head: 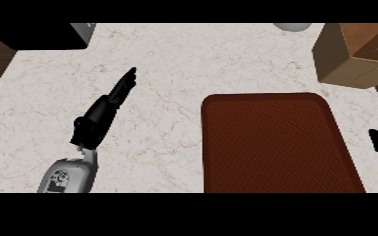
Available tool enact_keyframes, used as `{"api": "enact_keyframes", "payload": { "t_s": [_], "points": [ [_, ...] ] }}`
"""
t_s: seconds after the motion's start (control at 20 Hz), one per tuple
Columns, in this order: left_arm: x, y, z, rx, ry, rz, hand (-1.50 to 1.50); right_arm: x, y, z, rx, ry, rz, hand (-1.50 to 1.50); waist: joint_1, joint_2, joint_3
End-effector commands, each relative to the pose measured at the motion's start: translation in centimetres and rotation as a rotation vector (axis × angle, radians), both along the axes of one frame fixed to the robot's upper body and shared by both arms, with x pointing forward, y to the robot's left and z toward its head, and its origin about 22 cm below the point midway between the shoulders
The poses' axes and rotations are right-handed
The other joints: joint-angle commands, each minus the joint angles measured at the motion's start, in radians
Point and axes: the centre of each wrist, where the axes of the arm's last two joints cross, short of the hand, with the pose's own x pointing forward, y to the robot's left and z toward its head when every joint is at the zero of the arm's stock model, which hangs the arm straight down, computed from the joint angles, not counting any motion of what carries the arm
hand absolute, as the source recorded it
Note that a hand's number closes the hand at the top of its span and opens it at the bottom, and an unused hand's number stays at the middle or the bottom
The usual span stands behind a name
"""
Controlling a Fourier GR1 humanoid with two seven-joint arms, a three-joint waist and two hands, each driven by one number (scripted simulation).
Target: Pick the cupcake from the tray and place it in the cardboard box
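- Head view, looking steeply down: the pale marbled bench (184, 65) is filling most of the frame.
- The dark red tray (277, 145) is sitting in the lower right of the frame, flat on the bench, running down to the bottom edge of the view. The part of it in view is bare, so I'm not seeing a cupcake on it or anywhere else in the view, and I can't tell where it is.
- The cardboard box (347, 55) is sitting in the upper right corner, partly cut off by the right edge, just above the tray's top right corner and apart from it. Its brown inside is showing a bit, but nothing I can make out in there.
- The left robot hand (111, 105) is coming in from the lower left on its grey forearm, fingers stretched out straight and pointing toward the upper right, holding nothing, well apart from the tray.
- The right robot hand (374, 140) is only peeking in as a small black bit at the right edge, beside the tray's right side. Can't tell how it's set.
- A black block (44, 36) is sitting in the upper left corner, and a small greyish round thing (293, 27) is poking in at the top edge, left of the box.
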Motion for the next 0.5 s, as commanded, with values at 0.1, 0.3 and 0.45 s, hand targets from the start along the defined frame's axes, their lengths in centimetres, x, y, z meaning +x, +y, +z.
{"api": "enact_keyframes", "payload": {
  "t_s": [0.1,0.3,0.45],
  "points": [
    [-0.9,1.3,-1.7,0.002,-0.017,-0.007,0.00,-3.2,-1.4,4.5,0.117,-0.066,-0.074,1.50,0.006,0.002,0.000],
    [0.9,-0.8,0.4,-0.008,-0.025,-0.016,0.00,-2.4,-1.8,6.1,0.135,-0.083,-0.141,1.50,0.015,0.005,0.001],
    [-1.9,0.4,-0.1,-0.004,0.004,-0.023,0.00,-0.4,-2.0,6.4,0.137,-0.100,-0.201,1.50,0.024,0.005,0.001]
  ]
}}
